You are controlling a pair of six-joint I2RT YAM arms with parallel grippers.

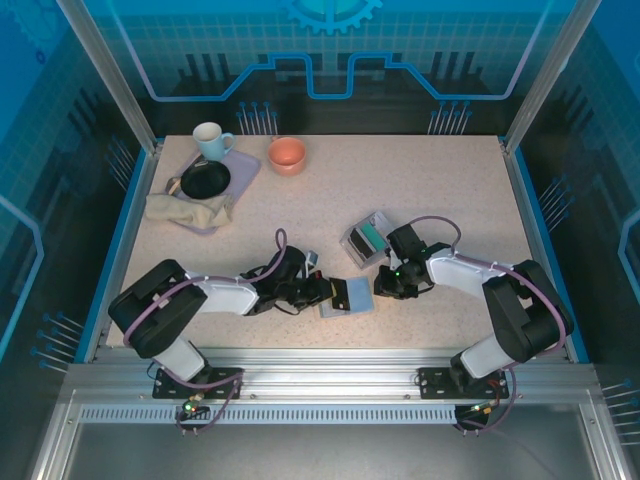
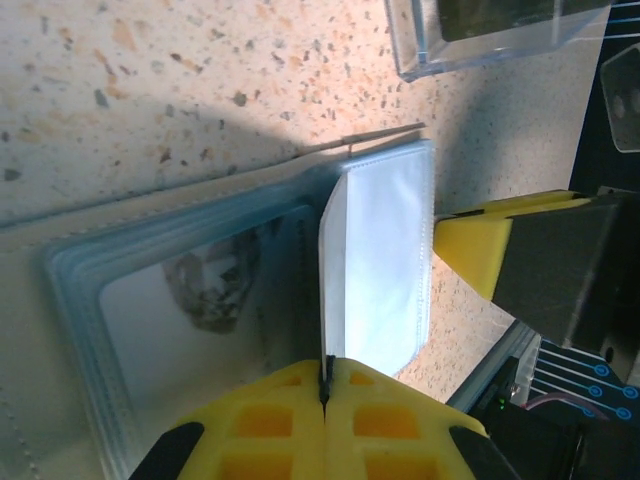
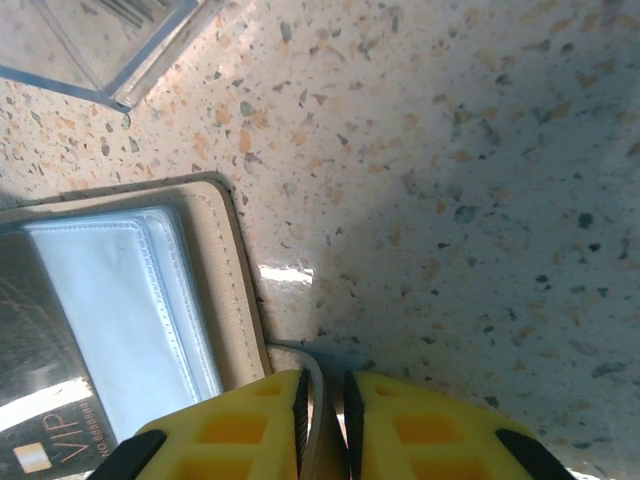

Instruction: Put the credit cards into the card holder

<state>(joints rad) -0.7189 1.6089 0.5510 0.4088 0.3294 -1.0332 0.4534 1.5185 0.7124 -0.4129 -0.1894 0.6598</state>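
Right wrist: right gripper (image 3: 322,380) is part open around the card holder (image 3: 236,290) rim, left gripper (image 2: 325,367) clamps its sleeve (image 2: 380,260); pocketed credit card (image 3: 50,420) reads VIP

Matt holder (image 3: 236,288), glossy plast. pockets (image 2: 378,262)

The left claw (image 1: 323,290) and right claw (image 1: 384,287) flank the card holder (image 1: 350,297) on the table (image 1: 450,190).

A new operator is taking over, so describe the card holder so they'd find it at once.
Look near the front of the table, midway between the arm bases. There the left gripper pinches a sleeve of the card holder, lying open, and the right gripper is part open around its rim. Unlike the clear plastic box just behind it, it is beige-edged with see-through sleeves.
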